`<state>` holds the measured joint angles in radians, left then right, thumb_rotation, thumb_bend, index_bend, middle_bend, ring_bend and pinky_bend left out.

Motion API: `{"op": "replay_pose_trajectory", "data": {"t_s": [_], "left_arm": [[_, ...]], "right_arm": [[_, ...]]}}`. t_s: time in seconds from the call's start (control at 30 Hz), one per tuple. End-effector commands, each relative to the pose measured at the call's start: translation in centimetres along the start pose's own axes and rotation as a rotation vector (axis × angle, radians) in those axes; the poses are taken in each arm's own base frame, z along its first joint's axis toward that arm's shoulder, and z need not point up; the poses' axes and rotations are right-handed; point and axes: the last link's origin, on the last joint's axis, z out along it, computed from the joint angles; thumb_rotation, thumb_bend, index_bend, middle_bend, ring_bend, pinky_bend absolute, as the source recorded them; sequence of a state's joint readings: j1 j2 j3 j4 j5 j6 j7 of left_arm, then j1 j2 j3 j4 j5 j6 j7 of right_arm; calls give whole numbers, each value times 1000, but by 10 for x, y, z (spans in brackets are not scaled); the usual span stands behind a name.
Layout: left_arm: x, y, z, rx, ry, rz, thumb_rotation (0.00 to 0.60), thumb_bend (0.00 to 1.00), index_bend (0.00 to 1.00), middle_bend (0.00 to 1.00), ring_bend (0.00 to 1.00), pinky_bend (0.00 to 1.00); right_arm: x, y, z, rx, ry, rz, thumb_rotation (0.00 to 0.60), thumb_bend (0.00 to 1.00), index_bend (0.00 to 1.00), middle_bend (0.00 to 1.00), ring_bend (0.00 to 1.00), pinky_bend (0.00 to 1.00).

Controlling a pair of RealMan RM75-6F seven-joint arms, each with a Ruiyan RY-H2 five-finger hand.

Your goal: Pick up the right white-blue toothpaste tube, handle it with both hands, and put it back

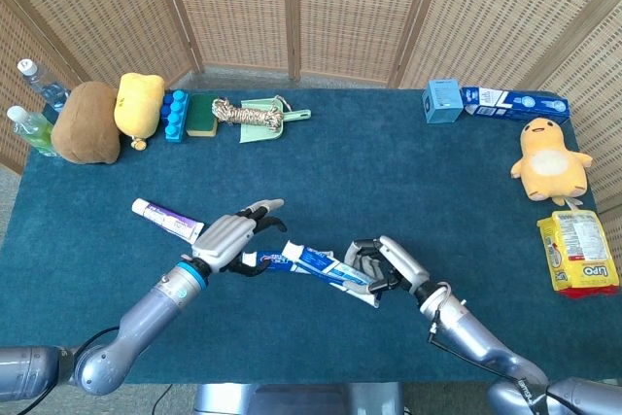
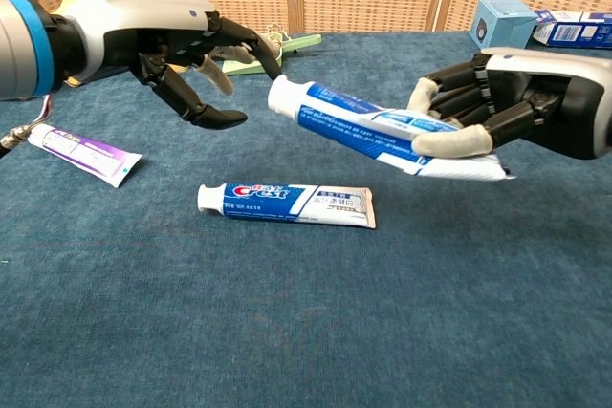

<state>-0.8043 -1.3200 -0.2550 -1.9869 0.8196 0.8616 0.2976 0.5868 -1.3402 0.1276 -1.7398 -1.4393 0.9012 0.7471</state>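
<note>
Head view showed the right hand [image 1: 387, 264] at lower centre, grasping the white-blue toothpaste tube [image 1: 326, 266] by its flat tail, cap end pointing left, lifted off the blue tabletop [image 1: 389, 172]. The left hand [image 1: 233, 238], fingers spread and holding nothing, hovered just left of the cap, a small gap between them. Bare cloth lay across the middle of the frame; clutter hugged the edges: a purple tube [image 1: 167, 220] at left, a plush chick [image 1: 549, 157] and yellow packet [image 1: 579, 250] at right, wicker screens [image 1: 292, 7] behind. Both views showed a second Crest tube [image 2: 285, 204] lying flat beneath the raised one, clear of both hands.
</note>
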Motion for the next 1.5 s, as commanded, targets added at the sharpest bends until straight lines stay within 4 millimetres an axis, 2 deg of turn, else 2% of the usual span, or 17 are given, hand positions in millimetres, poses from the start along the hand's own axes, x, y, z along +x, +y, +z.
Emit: {"op": "replay_pose_trajectory", "data": {"t_s": [0.03, 0.37, 0.53, 1.5], "left_arm": [[-1, 2, 3, -3, -3, -13, 600, 336, 249, 53, 41, 184], [-7, 9, 10, -28, -26, -50, 600, 336, 265, 57, 41, 187], [-7, 12, 12, -37, -23, -59, 600, 336, 309, 62, 43, 190], [-7, 11, 14, -28, -16, -64, 600, 336, 376, 68, 45, 182]], "right_arm": [[-3, -1, 1, 1, -9, 2, 600, 578, 935, 759, 768, 793], [-11, -2, 4, 1, -28, 0, 600, 578, 935, 759, 770, 793], [-10, -2, 5, -3, -28, 1, 600, 577, 935, 759, 771, 793], [-8, -1, 5, -22, -29, 10, 600, 577, 935, 758, 771, 793]]}}
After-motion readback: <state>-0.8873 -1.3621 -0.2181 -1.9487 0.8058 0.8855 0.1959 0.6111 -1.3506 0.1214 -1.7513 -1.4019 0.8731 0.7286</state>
